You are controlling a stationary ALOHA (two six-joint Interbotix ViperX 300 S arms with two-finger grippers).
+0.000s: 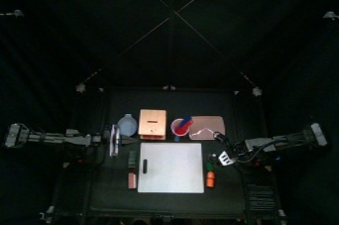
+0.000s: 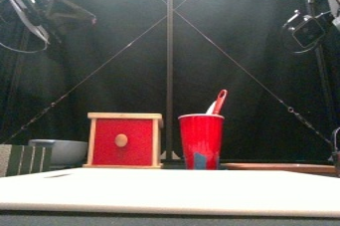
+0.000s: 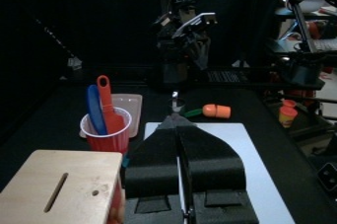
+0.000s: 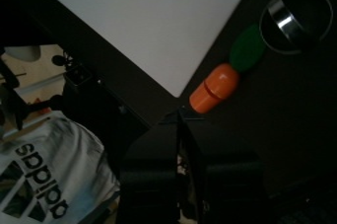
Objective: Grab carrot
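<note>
The carrot (image 1: 209,178) is a small orange stick with a green end. It lies on the black table just off the right edge of the white board (image 1: 173,168). It shows close in front of my right gripper (image 4: 180,112) in the right wrist view (image 4: 215,87), apart from the jaws. It shows beyond my left gripper (image 3: 178,121) in the left wrist view (image 3: 215,111). My right gripper (image 1: 219,154) is shut and empty beside the board's right side. My left gripper (image 1: 125,142) is shut and empty at the board's left. The front view hides the carrot.
A wooden box (image 1: 151,123), a red cup (image 1: 180,126) holding utensils and a pinkish tray (image 1: 208,127) stand behind the board. A shorter, redder piece (image 1: 133,168) lies left of the board. A round silvery object (image 4: 293,16) lies beyond the carrot. A person's shirt (image 4: 39,169) shows past the curtain.
</note>
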